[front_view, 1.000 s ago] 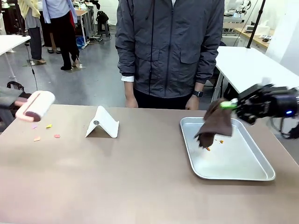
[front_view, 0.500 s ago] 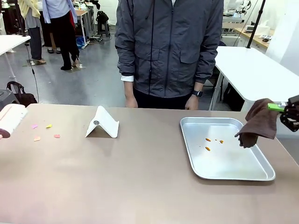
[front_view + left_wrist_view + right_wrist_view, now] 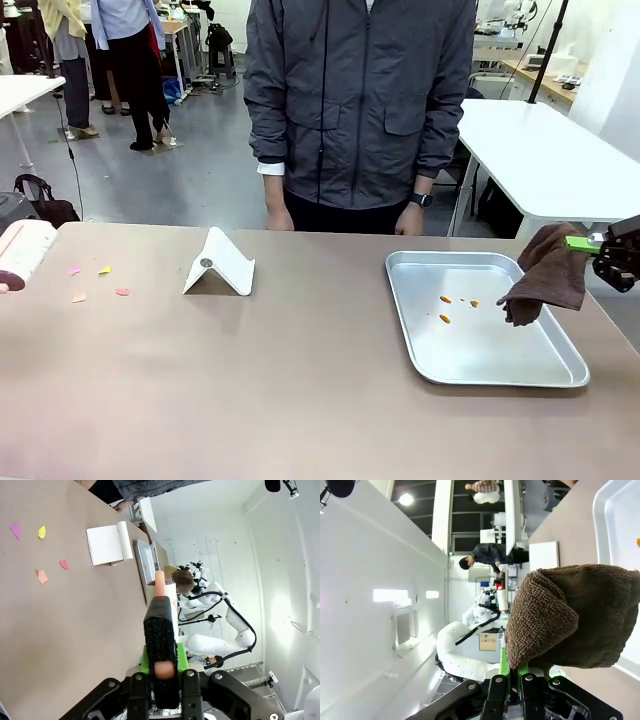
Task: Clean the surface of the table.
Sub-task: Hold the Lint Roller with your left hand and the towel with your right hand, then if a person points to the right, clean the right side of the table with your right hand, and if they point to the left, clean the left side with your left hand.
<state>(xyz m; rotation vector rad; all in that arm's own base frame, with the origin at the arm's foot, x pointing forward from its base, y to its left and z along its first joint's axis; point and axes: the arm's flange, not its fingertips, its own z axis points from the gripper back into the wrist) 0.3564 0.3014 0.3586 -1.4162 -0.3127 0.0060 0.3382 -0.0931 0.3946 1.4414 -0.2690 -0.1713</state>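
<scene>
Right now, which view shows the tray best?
Front view: the whole tray shows from above, orange crumbs inside, the cloth hanging from the right tool at its right rim. Left wrist view: far off, edge-on. Right wrist view: one corner past the cloth.

Tray (image 3: 480,345) R on table (image 3: 300,385) — scraps (image 3: 121,292) L, stand (image 3: 222,265) ctr

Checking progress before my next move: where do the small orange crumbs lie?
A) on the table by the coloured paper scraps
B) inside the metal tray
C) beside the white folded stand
B: the orange crumbs lie on the floor of the metal tray, towards its far end.
</scene>
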